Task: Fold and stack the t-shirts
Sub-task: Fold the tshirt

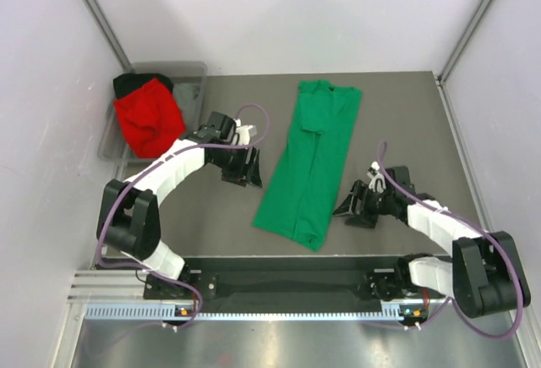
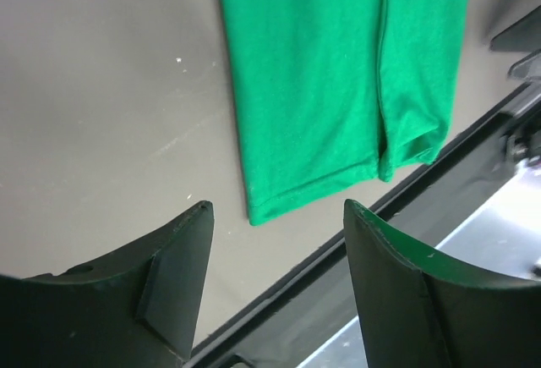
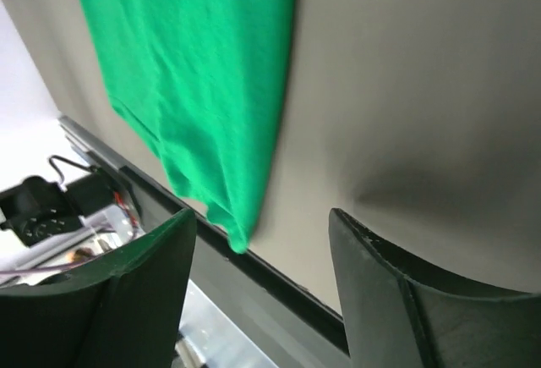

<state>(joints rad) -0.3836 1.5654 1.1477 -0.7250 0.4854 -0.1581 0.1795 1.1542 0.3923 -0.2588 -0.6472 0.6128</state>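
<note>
A bright green t-shirt [image 1: 311, 161] lies on the grey table, folded lengthwise into a long strip, collar at the far end. Its hem shows in the left wrist view [image 2: 338, 89] and the right wrist view [image 3: 194, 89]. My left gripper [image 1: 243, 169] is open and empty, just left of the strip's middle. My right gripper [image 1: 353, 207] is open and empty, just right of the strip's near end. A red t-shirt [image 1: 149, 117] lies crumpled over the grey bin [image 1: 191, 85] at the far left, with a black t-shirt [image 1: 128, 82] partly hidden behind it.
The black frame rail [image 1: 287, 279] runs along the table's near edge, close to the shirt's hem. White walls enclose the table at the back and both sides.
</note>
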